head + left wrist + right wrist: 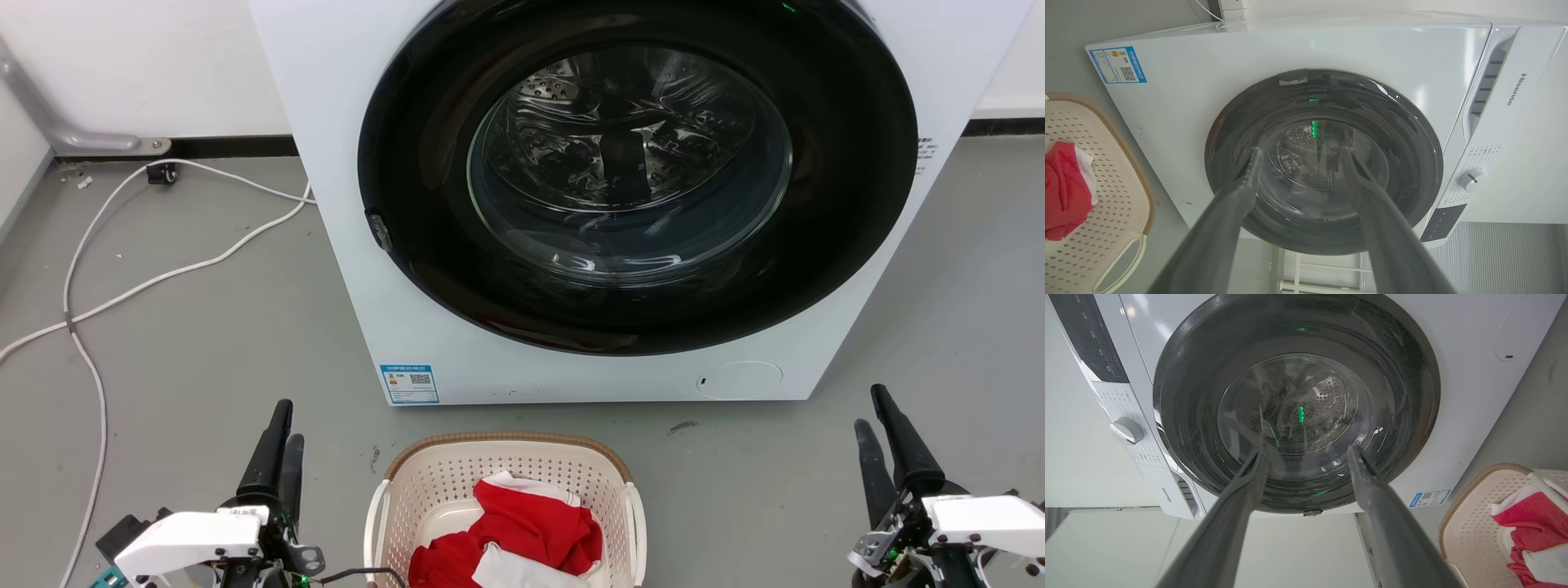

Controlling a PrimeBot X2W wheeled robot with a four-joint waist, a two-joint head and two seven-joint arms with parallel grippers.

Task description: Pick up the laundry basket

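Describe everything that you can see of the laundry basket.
The laundry basket is cream plastic, rounded-rectangular, with perforated walls, a brown woven-look rim trim and white loop handles on both sides. It stands upright on the grey floor before the washer, apart from it. Red and white clothes lie inside. Its near end runs out of the head view. The left gripper and right gripper flank it without touching.

Left hand (286, 423) raised, parted, empty, right hand (870, 408) raised, parted, empty

Cream perforated laundry basket (445, 490), red-and-white cloth (535, 523)
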